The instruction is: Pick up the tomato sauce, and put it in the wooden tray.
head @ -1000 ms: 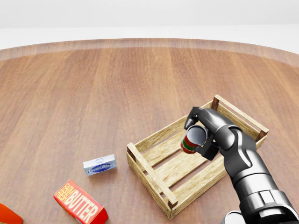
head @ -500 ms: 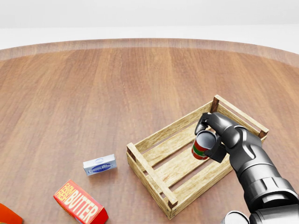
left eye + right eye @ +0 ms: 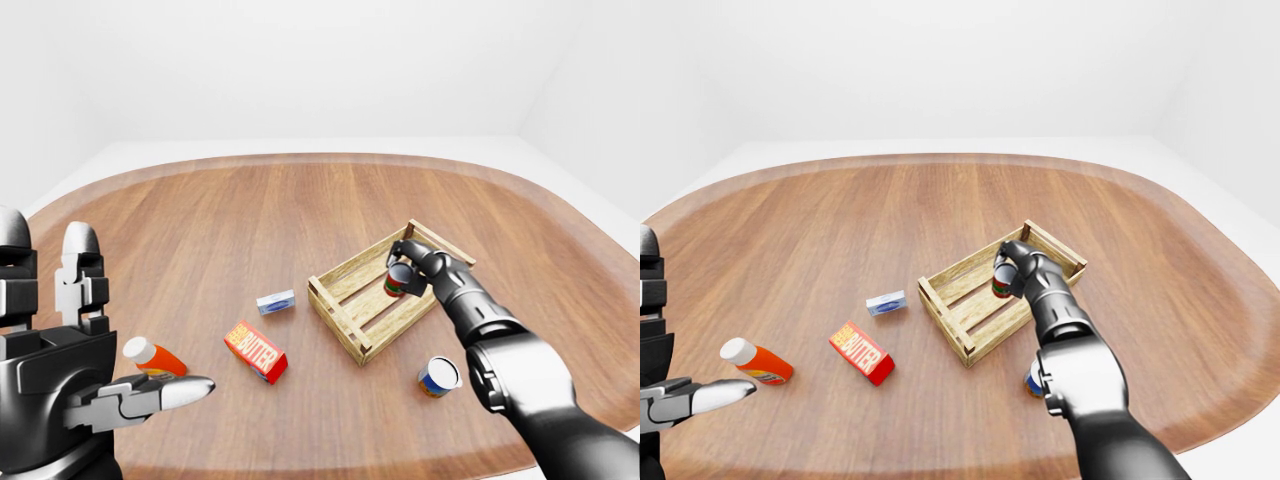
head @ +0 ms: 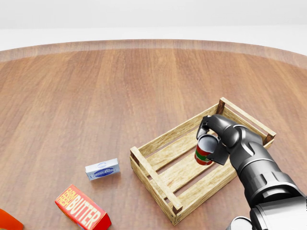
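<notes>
**A:** Nearest the robot, the left robot hand hangs idle with its fingers spread, holding nothing, well clear of the wooden tray. Between it and the tray lie an orange bottle, a butter box and a small blue-and-white packet on the counter. A blue-labelled can stands just outside the tray's near wall, beside the right arm.

**B:** And what has changed at the tray?

**A:** The right robot hand, clamped on the tomato sauce, was higher a second ago, the can tipped over the tray's middle. It has since come down toward the tray's far end and the can sits more upright, low between the walls.

**B:** So it is placed?

**A:** Not quite, by the look of it. Whether the can's base touches the slats cannot be told; the fingers have not let go, so release seems to be what remains.
</notes>
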You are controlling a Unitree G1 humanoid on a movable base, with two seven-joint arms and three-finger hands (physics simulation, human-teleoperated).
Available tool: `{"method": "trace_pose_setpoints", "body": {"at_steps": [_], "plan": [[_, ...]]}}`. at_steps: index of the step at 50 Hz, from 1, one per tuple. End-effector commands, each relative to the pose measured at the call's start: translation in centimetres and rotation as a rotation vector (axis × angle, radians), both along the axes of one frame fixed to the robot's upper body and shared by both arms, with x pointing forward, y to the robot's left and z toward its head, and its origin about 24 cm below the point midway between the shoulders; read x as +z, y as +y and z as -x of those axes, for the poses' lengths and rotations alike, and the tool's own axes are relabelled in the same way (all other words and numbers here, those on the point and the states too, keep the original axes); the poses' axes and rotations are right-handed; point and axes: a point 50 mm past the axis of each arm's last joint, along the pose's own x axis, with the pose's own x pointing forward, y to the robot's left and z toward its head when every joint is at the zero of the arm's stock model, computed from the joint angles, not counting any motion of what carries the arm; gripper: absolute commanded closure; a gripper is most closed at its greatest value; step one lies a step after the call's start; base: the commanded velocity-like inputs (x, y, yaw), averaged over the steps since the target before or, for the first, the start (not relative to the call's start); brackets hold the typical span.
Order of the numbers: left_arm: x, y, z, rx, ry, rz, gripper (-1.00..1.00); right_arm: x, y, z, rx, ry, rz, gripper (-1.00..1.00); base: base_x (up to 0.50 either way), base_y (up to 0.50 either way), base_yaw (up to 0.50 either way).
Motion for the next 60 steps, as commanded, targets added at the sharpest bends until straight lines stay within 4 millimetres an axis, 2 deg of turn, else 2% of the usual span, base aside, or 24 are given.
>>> {"method": "trace_pose_setpoints", "body": {"at_steps": [1, 13, 27, 45, 60], "plan": [[0.0, -0.1, 0.0, -0.002, 0.002, -0.003, -0.98, 0.4, 0.6, -0.3, 0.029, 0.015, 0.032, 1.00, 0.00, 0.00, 0.00], [0.1, 0.0, 0.1, 0.001, -0.004, -0.003, -0.99, 0.2, 0.8, -0.2, 0.055, 0.052, 0.065, 1.00, 0.00, 0.00, 0.00], [0.1, 0.0, 0.2, 0.000, -0.004, -0.004, -0.99, 1.1, 0.9, -0.6, 0.073, 0.073, 0.080, 1.00, 0.00, 0.00, 0.00], [0.1, 0.1, 0.1, 0.004, -0.007, -0.002, -0.98, 1.8, 0.6, -1.0, 0.032, 0.001, 0.054, 1.00, 0.00, 0.00, 0.00], [0.1, 0.1, 0.1, 0.005, -0.007, 0.000, -0.98, 0.9, 1.1, -0.6, 0.021, -0.007, 0.042, 1.00, 0.00, 0.00, 0.00]]}}
